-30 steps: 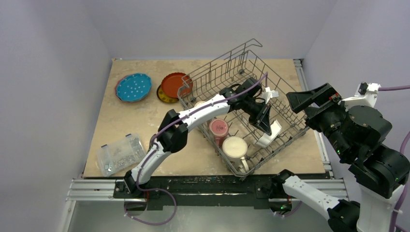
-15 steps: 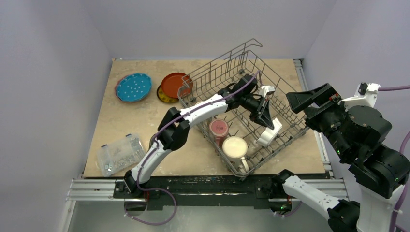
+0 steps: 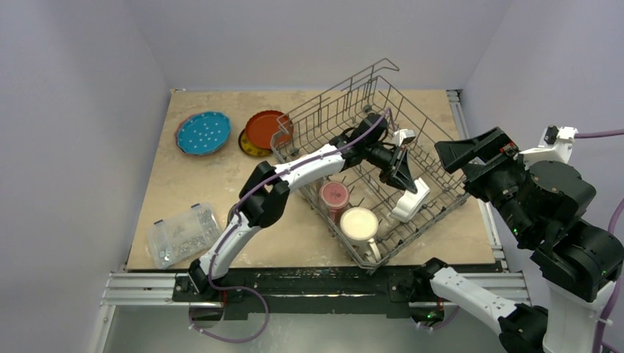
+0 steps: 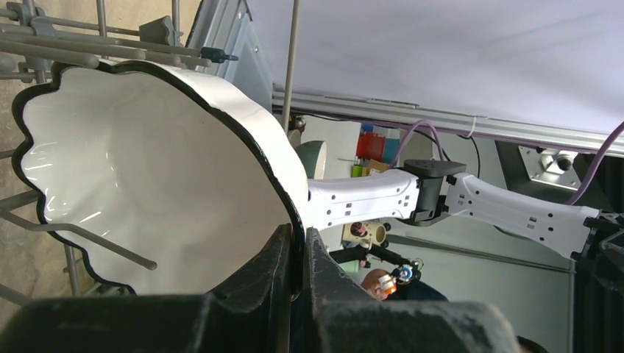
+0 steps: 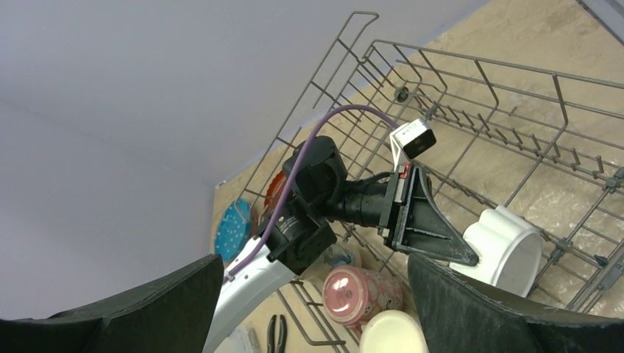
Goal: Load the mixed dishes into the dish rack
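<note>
The left claw [image 4: 298, 246] is pinching the black-edged rim of the white bowl [image 3: 409, 202], fingers closed tight on it, and is holding it tilted on edge inside the dish rack [image 3: 335, 107], toward the right wall. The right claw [image 3: 460, 163] is hanging wide apart and empty beyond the table's [image 3: 221, 191] right edge.

The bowl should probably be eased down until wires are bracing both faces before the fingers part; whether it is already bearing on them cannot be told.

The rack is also carrying a pink mug [image 3: 332, 195] and a cream mug [image 3: 358, 223], mouths down, near its front corner. A blue plate [image 3: 203, 132], a red plate [image 3: 266, 129] and a yellow plate [image 3: 250, 147] are waiting on the table to the rack's left. A clear box [image 3: 180, 234] is holding small metal parts.
</note>
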